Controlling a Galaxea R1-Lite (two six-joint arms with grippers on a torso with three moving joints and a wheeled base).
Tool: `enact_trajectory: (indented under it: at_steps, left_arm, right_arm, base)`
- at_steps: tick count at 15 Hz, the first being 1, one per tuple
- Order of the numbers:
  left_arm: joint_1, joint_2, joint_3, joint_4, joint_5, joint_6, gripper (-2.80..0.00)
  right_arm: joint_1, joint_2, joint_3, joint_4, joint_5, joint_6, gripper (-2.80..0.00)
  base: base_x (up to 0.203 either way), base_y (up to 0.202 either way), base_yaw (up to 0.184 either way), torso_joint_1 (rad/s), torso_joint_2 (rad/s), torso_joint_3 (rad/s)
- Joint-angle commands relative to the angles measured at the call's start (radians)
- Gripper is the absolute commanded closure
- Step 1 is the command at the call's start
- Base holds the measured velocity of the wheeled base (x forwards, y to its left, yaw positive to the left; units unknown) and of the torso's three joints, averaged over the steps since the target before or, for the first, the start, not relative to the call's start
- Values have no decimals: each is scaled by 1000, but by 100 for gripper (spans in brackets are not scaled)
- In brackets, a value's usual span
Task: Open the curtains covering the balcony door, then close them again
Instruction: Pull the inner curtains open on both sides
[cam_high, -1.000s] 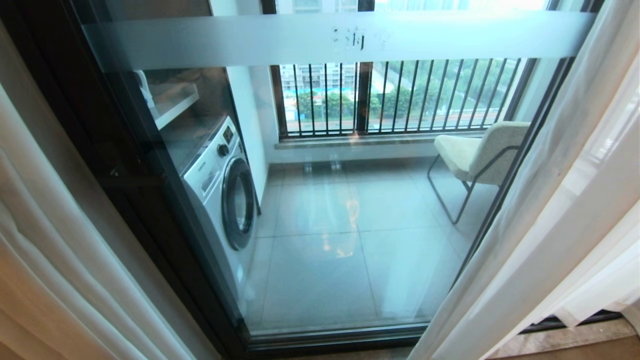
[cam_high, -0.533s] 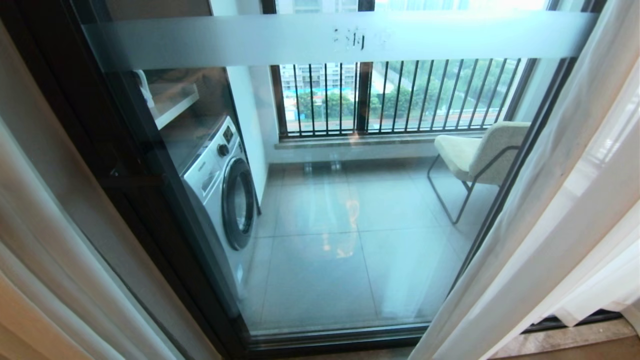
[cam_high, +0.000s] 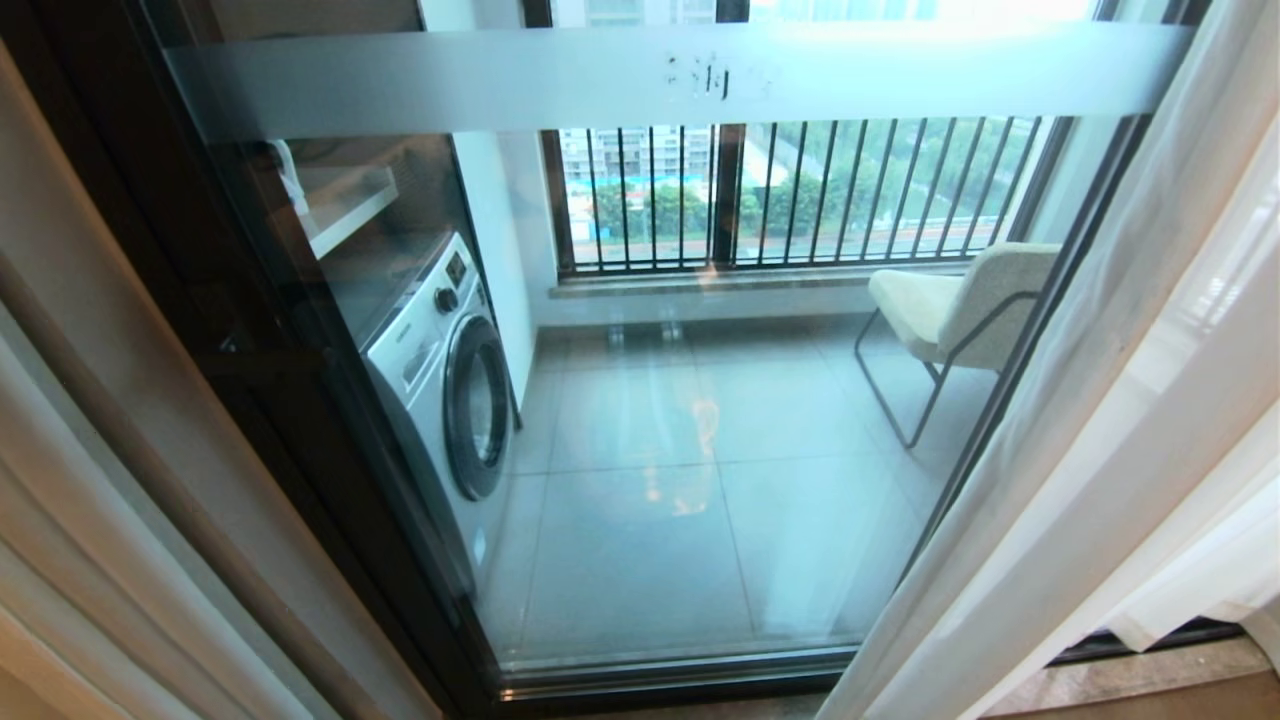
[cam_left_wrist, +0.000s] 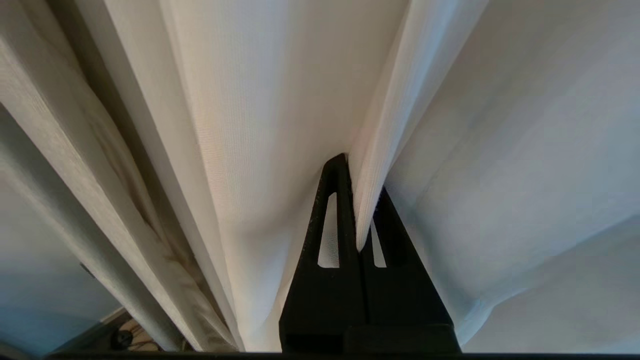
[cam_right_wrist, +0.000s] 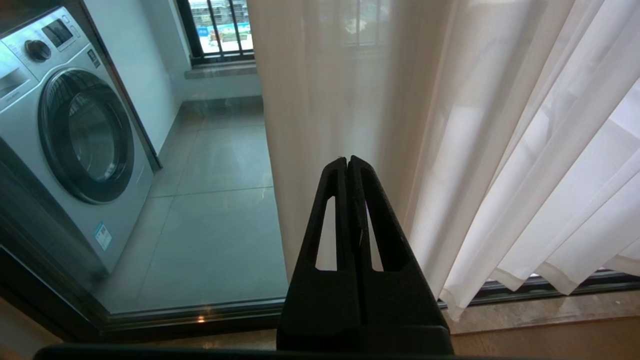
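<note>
The balcony door is a glass panel in a dark frame with a frosted band across its top. The sheer white curtains hang parted, one panel at the left and one at the right. Neither gripper shows in the head view. In the left wrist view my left gripper is shut on a vertical fold of the left curtain, and the fabric drapes over one finger. My right gripper is shut and empty, held still a little in front of the right curtain.
Behind the glass stand a washing machine at the left and a beige chair at the right, below a black-barred railing window. A thicker beige drape hangs beside the held curtain. A stone sill runs under the door track.
The left curtain's folds have shifted and pulled flatter, and a tan band now shows through the fabric. The door, the right curtain and the right gripper have not moved.
</note>
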Motion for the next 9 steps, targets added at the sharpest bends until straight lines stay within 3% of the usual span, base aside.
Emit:
enact_trajectory:
  at_steps: [1,9]
  left_arm:
    - [45,73,-13,-81,-15,-1,0]
    - [167,231,-94,-183,-38,2,0]
  right_arm:
    - [1,0,0,-1,0,0,0]
    - [0,0,0,0,0,0,0]
  base:
    - [0,0,0,0,0,0]
    - [0,0,0,0,0,0]
